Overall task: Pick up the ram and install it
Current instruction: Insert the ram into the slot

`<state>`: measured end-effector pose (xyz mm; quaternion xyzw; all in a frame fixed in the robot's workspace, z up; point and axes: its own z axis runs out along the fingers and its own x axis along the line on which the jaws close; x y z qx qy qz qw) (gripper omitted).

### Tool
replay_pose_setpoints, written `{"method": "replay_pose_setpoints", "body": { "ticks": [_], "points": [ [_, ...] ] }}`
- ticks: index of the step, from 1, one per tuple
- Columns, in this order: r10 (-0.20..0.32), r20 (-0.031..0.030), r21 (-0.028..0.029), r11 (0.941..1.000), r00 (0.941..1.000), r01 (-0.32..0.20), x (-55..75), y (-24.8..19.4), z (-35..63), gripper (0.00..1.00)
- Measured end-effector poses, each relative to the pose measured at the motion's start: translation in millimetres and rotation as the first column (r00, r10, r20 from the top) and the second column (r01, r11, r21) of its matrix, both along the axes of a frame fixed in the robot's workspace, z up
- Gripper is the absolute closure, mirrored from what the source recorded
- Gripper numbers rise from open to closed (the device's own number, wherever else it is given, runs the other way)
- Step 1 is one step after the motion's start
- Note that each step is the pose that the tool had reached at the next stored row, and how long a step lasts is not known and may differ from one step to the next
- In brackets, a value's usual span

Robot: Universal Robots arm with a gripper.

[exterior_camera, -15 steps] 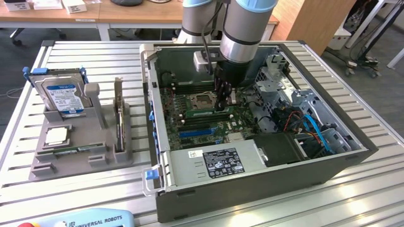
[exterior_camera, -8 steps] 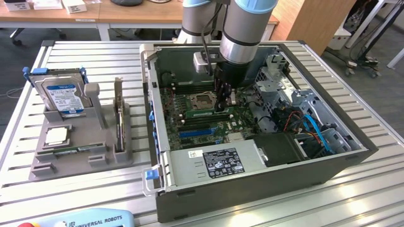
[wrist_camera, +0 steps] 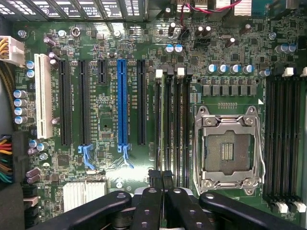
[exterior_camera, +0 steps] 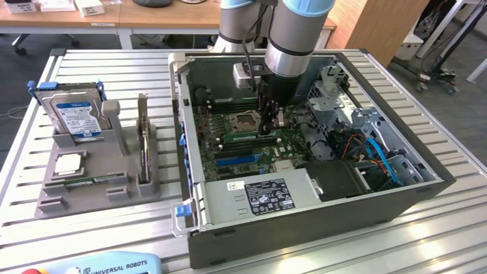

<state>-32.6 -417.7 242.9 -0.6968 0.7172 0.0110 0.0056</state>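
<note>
Exterior view: ram (exterior_camera: pixel 245 137) on edge at slot beside CPU socket (exterior_camera: pixel 243 121) | hand (exterior_camera: pixel 272 131) drawn together at its end | step: seating, judged | needs straight, even push

Slatted alu table (exterior_camera: pixel 449 228) w/ open PC case (exterior_camera: pixel 304 235), grey parts rack (exterior_camera: pixel 82 197), teach pendant (exterior_camera: pixel 99 266).

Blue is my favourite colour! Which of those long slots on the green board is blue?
The blue expansion slot, with black slots on both sides of it. It alone is blue; the other long slots are black, except one white slot.
</note>
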Motion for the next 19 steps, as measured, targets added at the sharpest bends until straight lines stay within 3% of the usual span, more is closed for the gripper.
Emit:
{"method": "replay_pose_setpoints", "body": {
  "ticks": [19],
  "points": [
    [0.0,0.0001,-0.0001,1.0,1.0,0.0,-1.1,0.0,-6.9,0.89]
  ]
}}
